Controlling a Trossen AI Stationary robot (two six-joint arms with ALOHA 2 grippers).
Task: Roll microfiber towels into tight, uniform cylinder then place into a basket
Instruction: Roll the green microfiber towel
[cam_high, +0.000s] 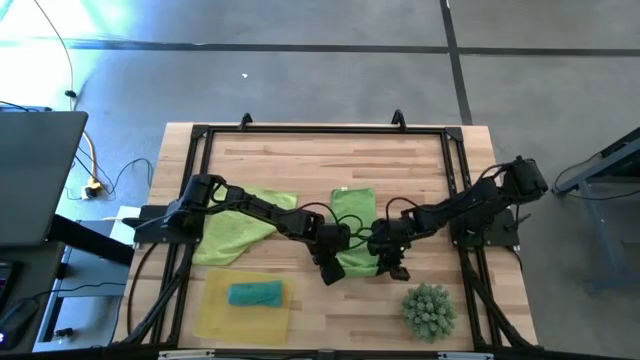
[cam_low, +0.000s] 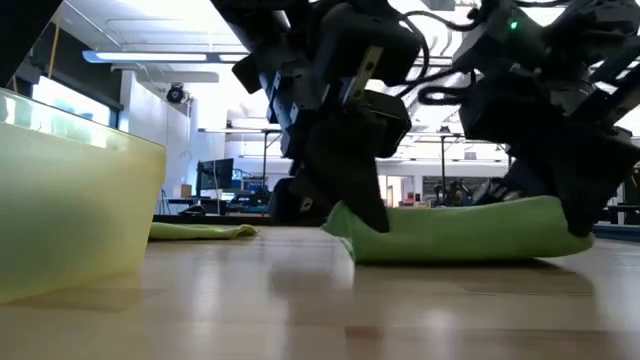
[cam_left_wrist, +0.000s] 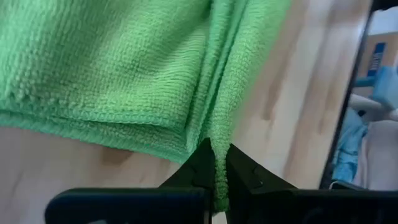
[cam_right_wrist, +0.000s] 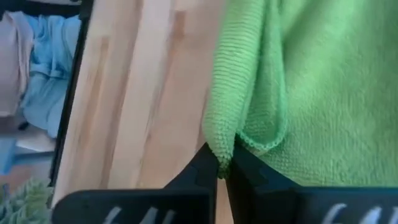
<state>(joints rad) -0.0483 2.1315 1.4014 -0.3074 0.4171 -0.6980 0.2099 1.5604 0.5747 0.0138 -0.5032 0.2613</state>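
- Wooden tabletop (cam_high: 300, 160) inside a black frame, on a grey floor; your overhead picture shows everything listed below.
- Basket (cam_high: 212, 318): the translucent yellow tray at the lower left of the high view. It holds one teal rolled towel (cam_high: 255, 293), so count one cylinder as delivered.
- Folded green towel (cam_high: 352, 212): lies at the centre of the high view, doubled into a long strip running from mid-table down toward the lower edge. It is the piece in hand.
- Left gripper (cam_high: 331, 272): at the lower left corner of that strip. Your left wrist view shows the jaws pressed together on a pinch of towel edge.
- Right gripper (cam_high: 393, 268): at the strip's lower right corner. The right wrist view shows its jaws likewise clamped on the hem.
- Low view: the strip's near end (cam_low: 470, 232) sits thick and raised between the two grippers, though not yet a cylinder as far as you can see.
- Second green towel (cam_high: 235, 225): spread loose, left of centre in the high view, under the left arm; untouched.
- Green spiky ball (cam_high: 428, 310): lower right, not part of the job.
- Judged remaining: roll this strip, basket it, then do the loose towel.
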